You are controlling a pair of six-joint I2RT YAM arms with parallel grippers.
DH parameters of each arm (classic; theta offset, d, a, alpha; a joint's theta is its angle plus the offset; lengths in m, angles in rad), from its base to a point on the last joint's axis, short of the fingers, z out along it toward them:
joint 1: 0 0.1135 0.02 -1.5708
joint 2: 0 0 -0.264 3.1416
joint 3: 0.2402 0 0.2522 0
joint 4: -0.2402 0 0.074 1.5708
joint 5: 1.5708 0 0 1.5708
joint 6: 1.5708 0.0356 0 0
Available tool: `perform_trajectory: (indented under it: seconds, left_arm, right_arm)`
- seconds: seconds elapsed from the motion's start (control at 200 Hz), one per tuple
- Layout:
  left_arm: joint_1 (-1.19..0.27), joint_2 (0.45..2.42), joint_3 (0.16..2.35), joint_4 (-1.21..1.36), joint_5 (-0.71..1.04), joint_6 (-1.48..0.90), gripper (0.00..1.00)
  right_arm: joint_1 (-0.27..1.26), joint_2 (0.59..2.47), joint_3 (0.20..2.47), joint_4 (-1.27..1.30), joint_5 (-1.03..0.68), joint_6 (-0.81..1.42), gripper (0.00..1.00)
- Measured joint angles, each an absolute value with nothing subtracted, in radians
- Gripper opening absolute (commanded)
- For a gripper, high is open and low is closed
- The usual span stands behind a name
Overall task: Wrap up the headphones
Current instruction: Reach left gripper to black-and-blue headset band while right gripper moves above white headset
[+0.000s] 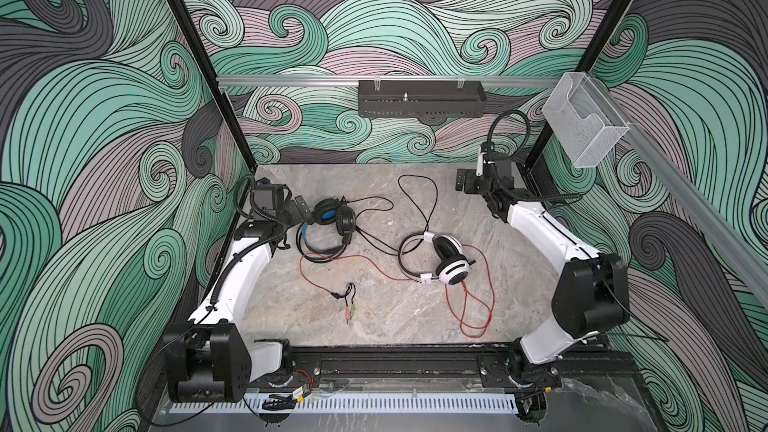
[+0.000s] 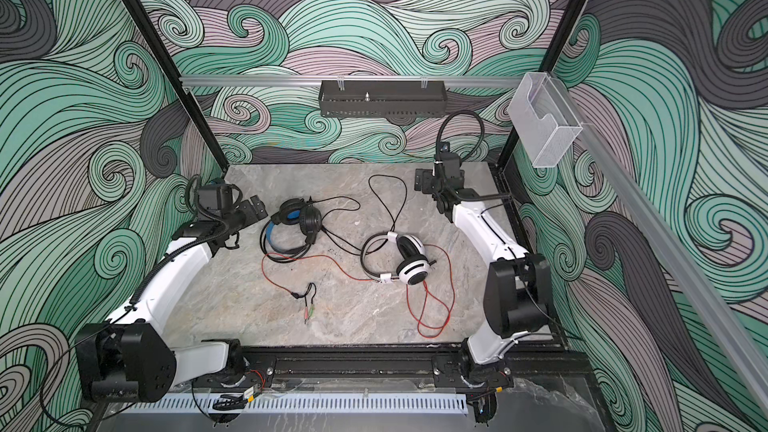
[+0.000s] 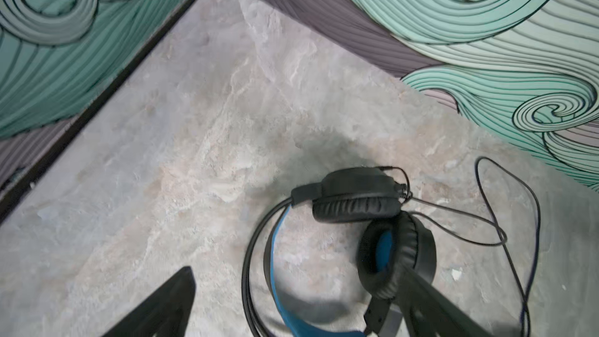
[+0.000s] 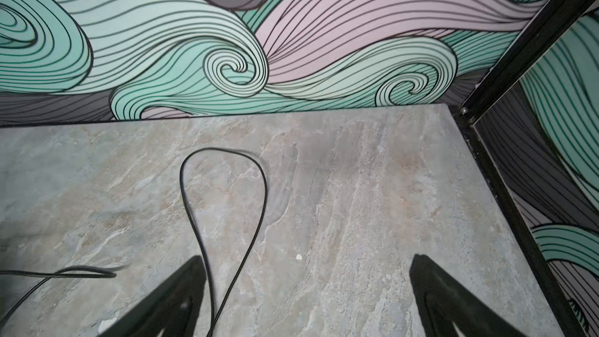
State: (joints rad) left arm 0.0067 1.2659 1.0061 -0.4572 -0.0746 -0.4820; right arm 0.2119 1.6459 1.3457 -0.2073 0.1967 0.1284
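Note:
Two headphones lie on the marble table. The black pair with blue lining sits at the back left, its black cable looping toward the rear. The white pair with black cushions lies right of centre, and its red cable is spread loosely across the front. My left gripper is open, just left of the black pair, over its headband. My right gripper is open at the back right, holding nothing, with the black cable loop near one finger.
The cable plugs lie at the front middle. A black perforated basket hangs on the rear rail. A silver-white wire mesh holder is mounted on the right rail. Patterned walls and black frame posts enclose the table.

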Motion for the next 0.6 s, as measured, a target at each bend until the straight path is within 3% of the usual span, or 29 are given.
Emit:
perform_trajectory:
  seconds: [0.195,0.425,0.601]
  left_arm:
    - [0.007,1.277,0.970,-0.612,0.032,-0.525,0.99]
    - [0.004,1.269,0.801,-0.559,0.247,-0.536,0.99]
    - [-0.045,1.287,0.752,-0.515,0.299,-0.550,0.99]
  right_arm:
    - [0.261,1.592,1.282,-0.369,0.197,0.192,0.99]
    - [0.442,1.421,1.181,-0.487,0.146,0.155,0.99]
    - [0.525,1.364,1.210,-0.527,0.150,0.080,0.99]
